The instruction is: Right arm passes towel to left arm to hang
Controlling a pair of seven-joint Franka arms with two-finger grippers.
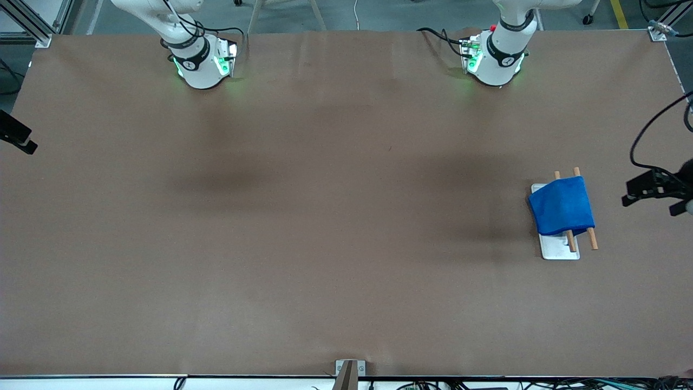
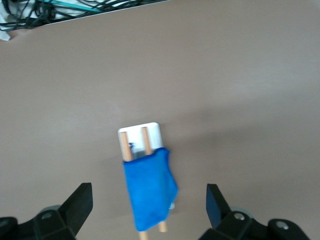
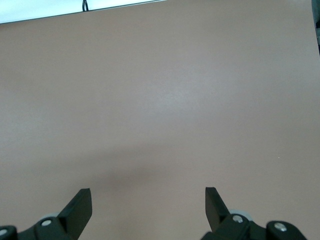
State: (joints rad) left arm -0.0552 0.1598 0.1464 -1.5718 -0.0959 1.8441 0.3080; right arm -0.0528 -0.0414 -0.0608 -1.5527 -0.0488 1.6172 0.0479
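Now blue towel [image 1: 561,206] drapes over two wooden rods [image 1: 592,238].

A wide worktop [image 1: 303,227] covered in plain brown paper fills almost the whole front view. The paper shows light creases and some soft, dark shadows near its middle. Above the worktop's top edge there is a grey floor [image 1: 411,13], with a yellow line [image 1: 619,13] painted on it and the legs of a wooden stand [image 1: 284,13]. Aluminium frame bars [image 1: 30,21] stand at one top corner. Along the lower edge runs a white strip [image 1: 92,383] with black cables [image 1: 487,384]. The light is even and soft.
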